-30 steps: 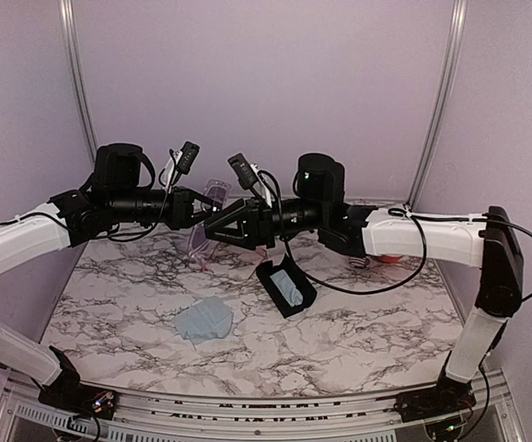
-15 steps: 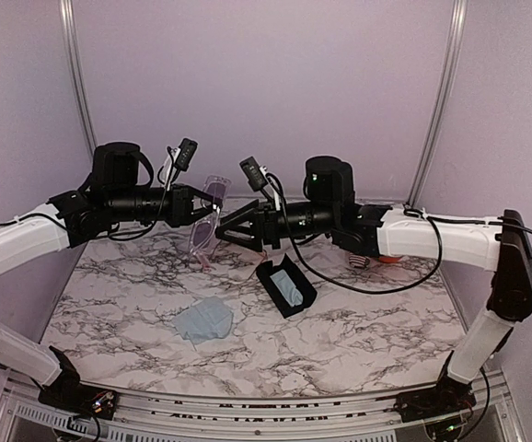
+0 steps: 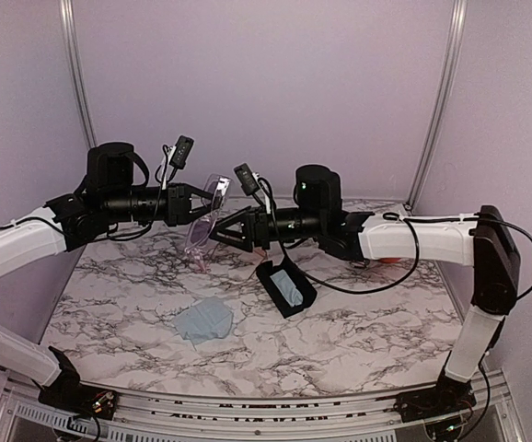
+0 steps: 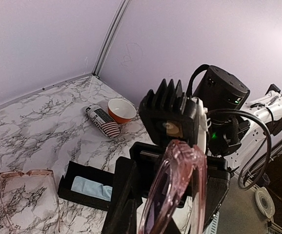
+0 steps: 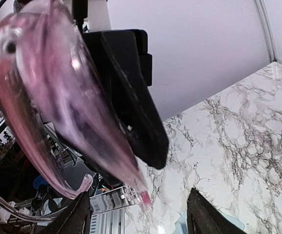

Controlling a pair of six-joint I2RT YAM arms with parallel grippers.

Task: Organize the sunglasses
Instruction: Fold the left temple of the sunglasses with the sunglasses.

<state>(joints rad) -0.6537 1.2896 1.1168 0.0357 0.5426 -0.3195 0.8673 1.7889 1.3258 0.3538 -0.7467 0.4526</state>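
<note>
Clear pale-lilac plastic sunglasses (image 3: pixel 202 235), probably light, slick and fragile, pinched by left gripper (image 3: pixel 195 206); right gripper (image 3: pixel 218 230) spread, empty; grasp frame, not lens.

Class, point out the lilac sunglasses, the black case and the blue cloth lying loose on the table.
lilac sunglasses (image 3: pixel 200 238): top view, on the lower lens.
black case (image 3: pixel 271 290): top view, on its left wall.
blue cloth (image 3: pixel 203 321): top view, on its middle.

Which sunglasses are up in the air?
The clear lilac pair, pinched in the left claw. The pinkish-brown pair lies flat on the table.
</note>
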